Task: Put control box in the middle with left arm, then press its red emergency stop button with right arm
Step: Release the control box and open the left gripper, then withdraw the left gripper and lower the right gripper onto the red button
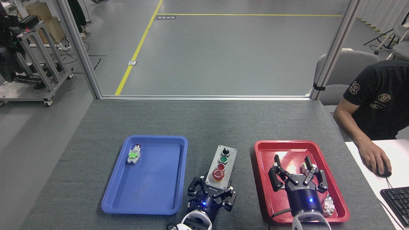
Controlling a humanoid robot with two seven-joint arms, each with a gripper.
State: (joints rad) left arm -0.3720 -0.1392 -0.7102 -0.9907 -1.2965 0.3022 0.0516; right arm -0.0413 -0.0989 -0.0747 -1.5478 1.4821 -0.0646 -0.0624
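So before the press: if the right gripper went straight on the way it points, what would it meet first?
Probably the red tray's far rim; the right gripper points away from the control box. Its height is unclear.

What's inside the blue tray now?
Only a small switch with green parts lies near the far left corner of the blue tray. The rest shows bare; nothing covers it.

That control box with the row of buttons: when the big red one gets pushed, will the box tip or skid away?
Probably neither. The control box looks rigid, long and low, still held just above the felt-like tabletop; once it lies flat, a downward push should not tip it. The felt likely adds grip. The emergency stop button sits near one end, though, beside the left claw, so an off-centre press might rock it slightly.
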